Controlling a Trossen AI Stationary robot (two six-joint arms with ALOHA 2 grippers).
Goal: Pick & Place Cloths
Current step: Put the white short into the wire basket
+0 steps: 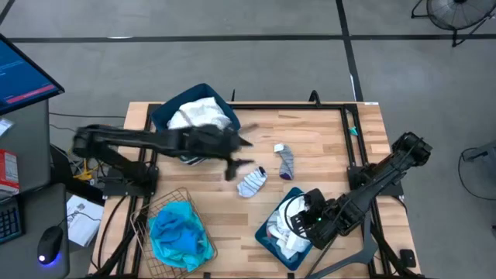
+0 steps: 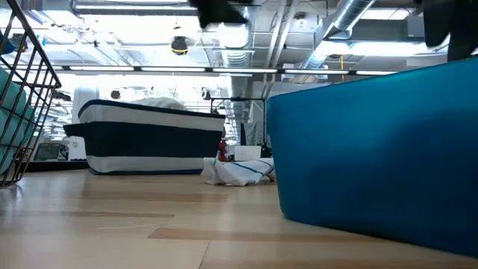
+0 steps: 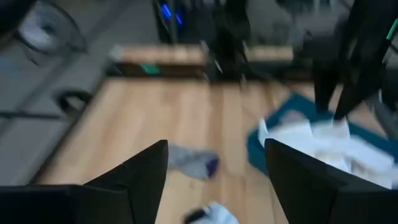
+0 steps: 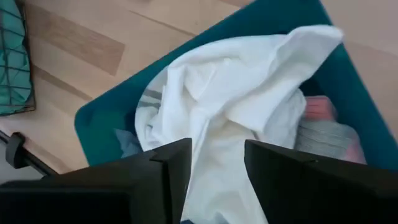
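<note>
Item: wooden table [image 1: 310, 139] with two dark arms and sorted fabric pieces. Nearest the front edge, left side: wire mesh basket [image 1: 147, 213] holding the large turquoise garment [image 1: 180, 236], bunched up and filling most of it. Front edge, right side: dark blue bin [image 1: 271, 232] containing white cloths [image 4: 230, 93]; in the right wrist view a grey piece with a pink band [image 4: 323, 134] lies tucked against one wall of this bin, beside the white fabric. Right gripper [image 1: 297, 221] sits directly over this bin, fingers parted with a clear gap between them, white cloth showing through the gap; whether the fingers touch the fabric cannot be told. Mid-table, between the two bins: a grey-and-white striped sock [image 1: 252, 182] lying flat on the bare wood, and just beyond it a second sock [image 1: 285, 159], grey with a dark toe, the two near each other but apart. Left gripper [image 1: 236, 155] hangs above the table just beside the striped sock, fingers spread wide and holding nothing; its image is motion-blurred. Far side, left of centre: second dark blue bin [image 1: 167, 116] piled with white cloth [image 1: 203, 115], the left arm crossing its near edge. Beyond the table: grey floor with dark lines.
</note>
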